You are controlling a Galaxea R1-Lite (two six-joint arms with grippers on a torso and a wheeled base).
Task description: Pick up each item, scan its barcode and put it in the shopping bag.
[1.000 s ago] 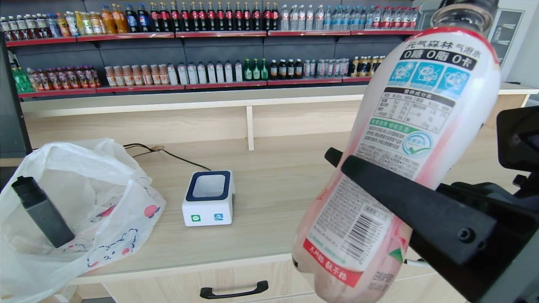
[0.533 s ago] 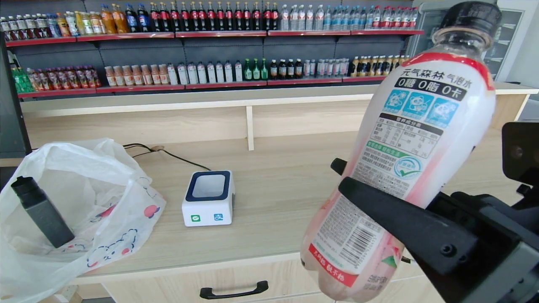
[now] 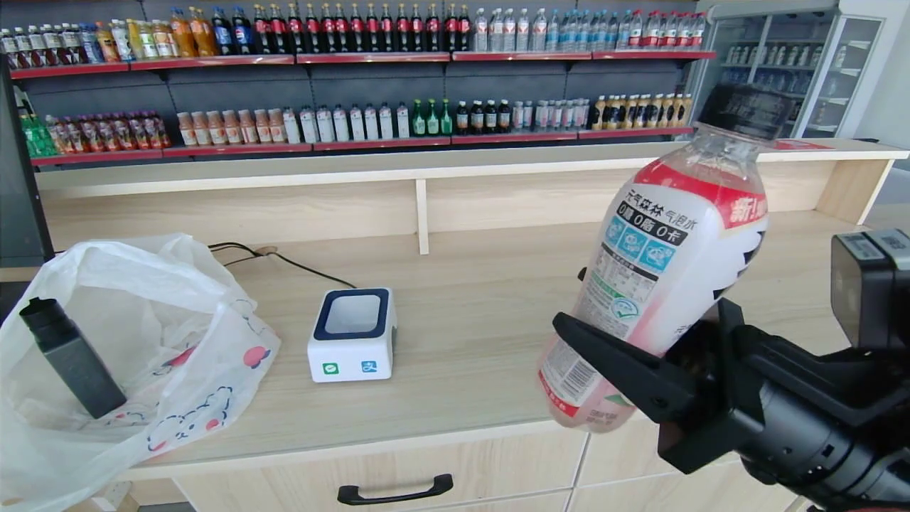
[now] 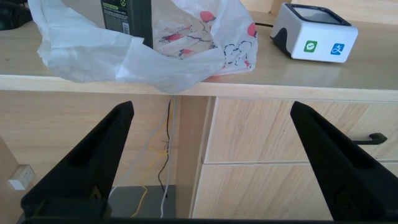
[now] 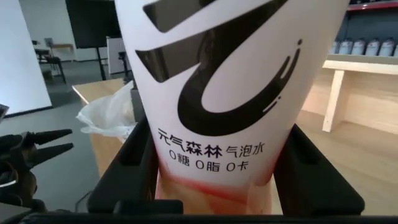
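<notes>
A pink-and-white drink bottle (image 3: pixel 668 263) with a black cap hangs tilted above the counter's front right, with my right gripper (image 3: pixel 572 302) shut around its lower half. Its barcode (image 3: pixel 566 355) faces left, toward the white scanner (image 3: pixel 352 333) at the counter's middle. In the right wrist view the bottle (image 5: pixel 230 81) stands between the fingers of the right gripper (image 5: pixel 221 143). The white shopping bag (image 3: pixel 163 334) lies open at the left with a dark grey bottle (image 3: pixel 67 355) inside. My left gripper (image 4: pixel 211 112) is open and empty, low in front of the counter, below the bag (image 4: pixel 161 56).
The scanner's cable (image 3: pixel 284 262) runs back across the wooden counter (image 3: pixel 469 313). A raised ledge (image 3: pixel 426 167) borders the counter's far side, with drink shelves behind. Drawers with a black handle (image 3: pixel 394 491) sit under the front edge.
My right gripper has lowered and drawn the bottle away from the head camera, toward the counter's back right, and turned it so the label side swings left. The bag, the scanner and the left side are unchanged.
</notes>
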